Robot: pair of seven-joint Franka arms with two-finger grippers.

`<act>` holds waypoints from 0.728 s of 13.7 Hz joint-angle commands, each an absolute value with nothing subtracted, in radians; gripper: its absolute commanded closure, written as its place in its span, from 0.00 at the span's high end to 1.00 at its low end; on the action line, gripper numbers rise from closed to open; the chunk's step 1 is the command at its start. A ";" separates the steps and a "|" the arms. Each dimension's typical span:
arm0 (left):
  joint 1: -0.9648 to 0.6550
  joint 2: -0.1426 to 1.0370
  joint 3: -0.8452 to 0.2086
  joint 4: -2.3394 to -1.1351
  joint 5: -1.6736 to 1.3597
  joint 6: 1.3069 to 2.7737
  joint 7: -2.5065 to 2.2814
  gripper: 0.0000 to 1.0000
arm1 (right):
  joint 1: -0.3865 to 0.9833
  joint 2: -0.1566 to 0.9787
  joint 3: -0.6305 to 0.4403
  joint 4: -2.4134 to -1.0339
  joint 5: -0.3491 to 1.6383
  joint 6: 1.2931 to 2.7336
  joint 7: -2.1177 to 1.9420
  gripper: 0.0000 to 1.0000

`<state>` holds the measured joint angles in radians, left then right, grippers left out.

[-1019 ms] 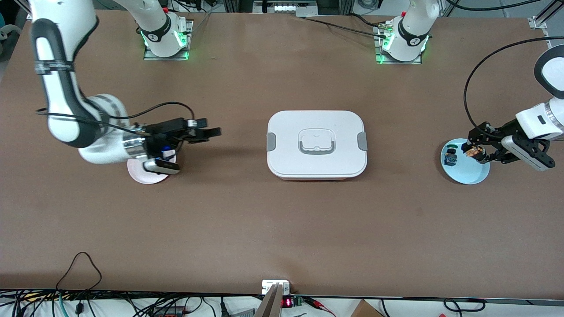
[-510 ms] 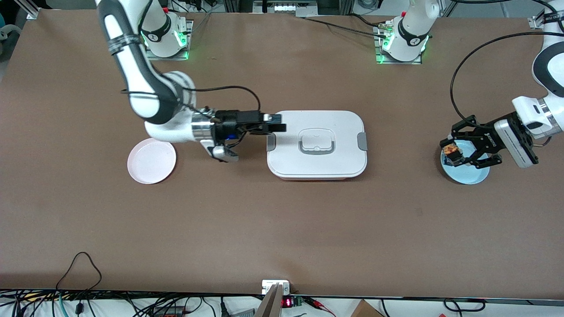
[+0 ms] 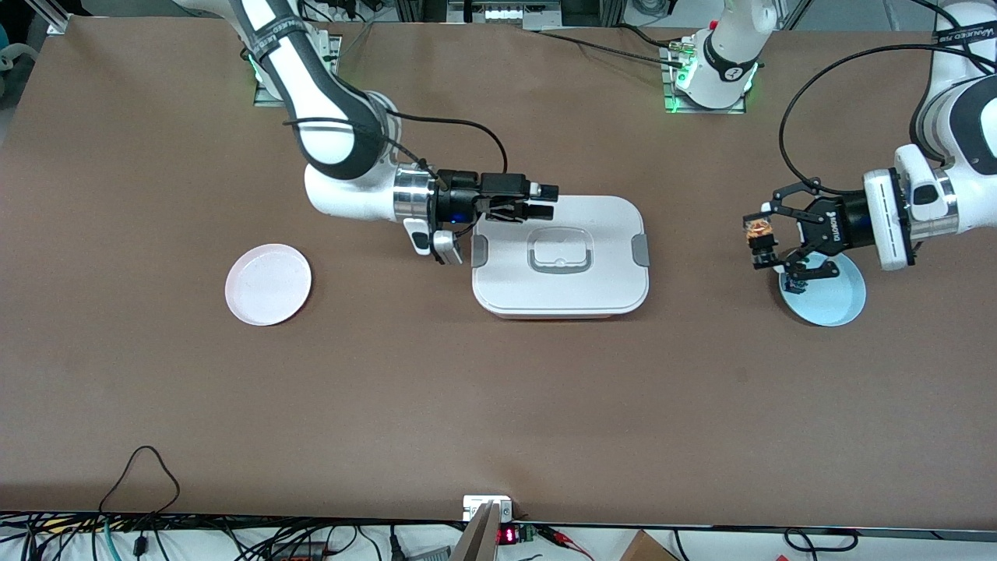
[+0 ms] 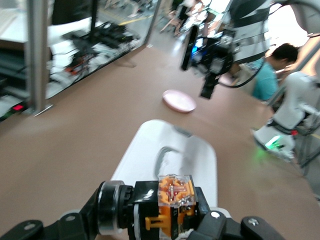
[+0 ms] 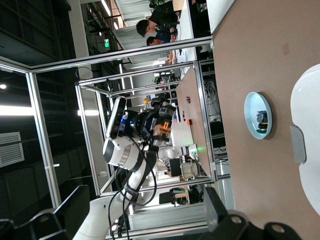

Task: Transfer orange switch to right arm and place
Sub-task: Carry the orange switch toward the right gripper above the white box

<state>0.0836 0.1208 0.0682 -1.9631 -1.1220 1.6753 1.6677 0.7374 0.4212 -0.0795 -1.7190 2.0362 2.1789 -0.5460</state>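
Note:
The orange switch is a small black block with an orange top. My left gripper is shut on it in the air, just off the light blue plate on the side toward the white box. In the left wrist view the orange switch sits clamped between the black fingers. My right gripper hangs open and empty over the edge of the white lidded box, pointing toward the left gripper. The right wrist view shows the orange switch held up in the distance.
A similar small piece with a teal-blue top lies on the light blue plate. An empty pink plate lies toward the right arm's end of the table. The white box has grey latches and a handle in its lid.
My right arm swung from over the pink plate to over the white box's edge, still open. My left gripper lifted the orange switch off the blue plate and carried it toward the box.

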 commanded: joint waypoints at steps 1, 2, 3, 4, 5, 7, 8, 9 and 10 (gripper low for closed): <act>0.057 0.147 0.075 -1.967 -1.196 1.583 1.746 0.00 | 0.765 0.428 -0.092 -1.695 2.081 2.214 -0.545 1.00; 0.039 0.150 0.075 -1.967 -1.225 1.569 1.779 0.00 | 0.781 0.437 -0.094 -1.694 2.097 2.215 -0.545 1.00; 0.019 0.158 0.075 -1.967 -1.264 1.565 1.842 0.00 | 0.784 0.442 -0.092 -1.686 2.098 2.226 -0.548 1.00; -0.007 0.176 0.075 -1.967 -1.322 1.559 1.914 0.00 | 0.790 0.445 -0.094 -1.683 2.100 2.236 -0.557 1.00; -0.021 0.196 0.075 -1.968 -1.368 1.539 1.969 0.00 | 0.790 0.446 -0.092 -1.683 2.100 2.240 -0.560 1.00; -0.038 0.234 0.075 -1.967 -1.429 1.510 2.067 0.00 | 0.790 0.446 -0.094 -1.681 2.102 2.240 -0.558 1.00; -0.054 0.256 0.075 -1.967 -1.446 1.506 2.121 0.00 | 0.790 0.446 -0.092 -1.681 2.100 2.240 -0.560 1.00; -0.067 0.279 0.075 -1.967 -1.465 1.505 2.175 0.00 | 0.790 0.446 -0.092 -1.681 2.100 2.240 -0.560 1.00; -0.084 0.302 0.075 -1.967 -1.483 1.494 2.206 0.00 | 0.790 0.448 -0.092 -1.681 2.100 2.240 -0.560 1.00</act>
